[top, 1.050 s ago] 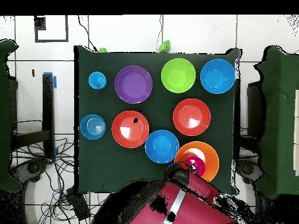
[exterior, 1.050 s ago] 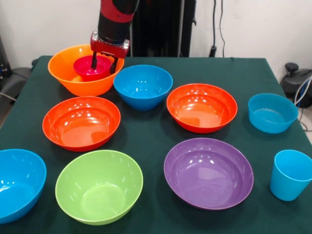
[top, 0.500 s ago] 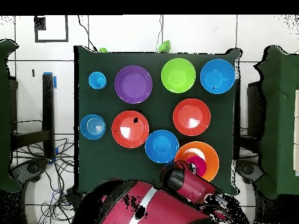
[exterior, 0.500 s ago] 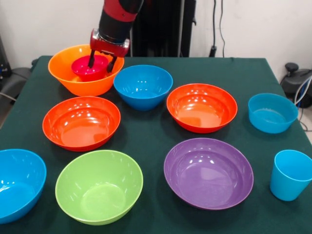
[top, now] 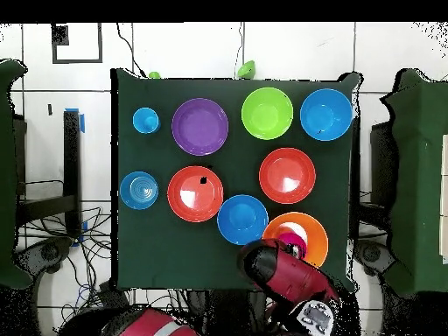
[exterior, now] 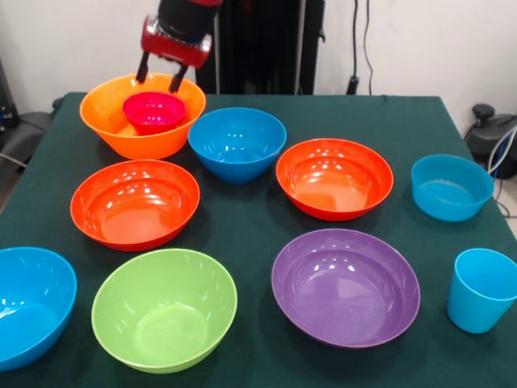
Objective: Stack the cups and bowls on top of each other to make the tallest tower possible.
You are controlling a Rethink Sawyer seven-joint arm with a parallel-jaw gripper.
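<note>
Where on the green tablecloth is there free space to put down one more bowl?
Bare cloth lies at the far right corner, behind the small pale-blue plastic bowl and red-orange plastic bowl. The left side is crowded: the large yellow-orange plastic bowl nearly touches its neighbours.

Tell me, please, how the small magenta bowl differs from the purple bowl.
The small magenta bowl is much smaller than the purple bowl. The magenta one sits nested inside the yellow-orange bowl, below the open gripper; the purple one rests directly on the table and holds nothing. Both are round, glossy and upright.

A dark green table (exterior: 242, 218) before black uprights (exterior: 266, 44).
</note>
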